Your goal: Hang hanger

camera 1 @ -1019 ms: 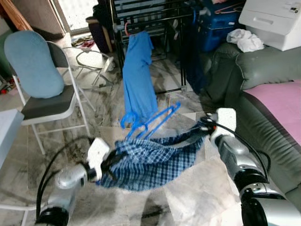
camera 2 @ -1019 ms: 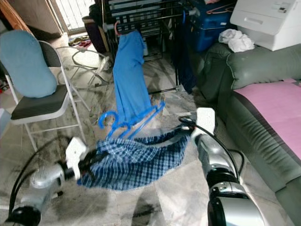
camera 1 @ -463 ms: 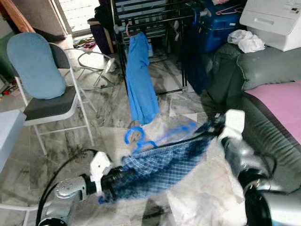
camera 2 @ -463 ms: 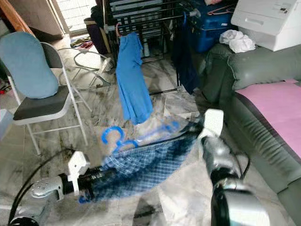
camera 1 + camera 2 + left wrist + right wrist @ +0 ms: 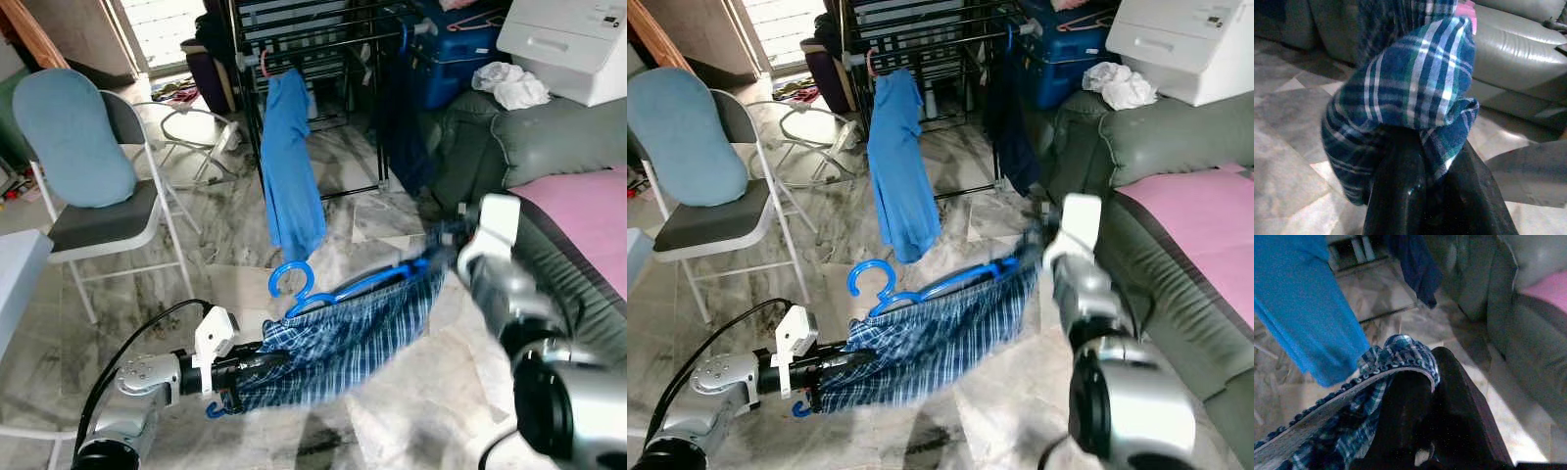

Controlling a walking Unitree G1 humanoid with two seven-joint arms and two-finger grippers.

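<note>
Left eye view, hanger: the blue hanger (image 5: pixel 323 289) is riding inside the plaid garment (image 5: pixel 343 338), its hook sticking up free above the cloth, low over the marble floor (image 5: pixel 245 225).
Garment: it is stretching between the two arms like a sling, probably so the hanger stays threaded and the hook stays clear.
Left gripper (image 5: pixel 1422 161): its black fingers are pinching a bunched corner of plaid cloth, low and on the robot's left.
Right gripper (image 5: pixel 1422 379): it is clamping the other end, just the cloth's waistband, higher up beside the green sofa (image 5: pixel 549 147).
Drying rack (image 5: pixel 313 39): it is standing well ahead, already carrying a blue shirt (image 5: pixel 291 162); the likely rail for the hook.
Progress: the hook is not yet on any rail.
Surroundings: a folding chair (image 5: pixel 88 186) is sitting off to the left.
</note>
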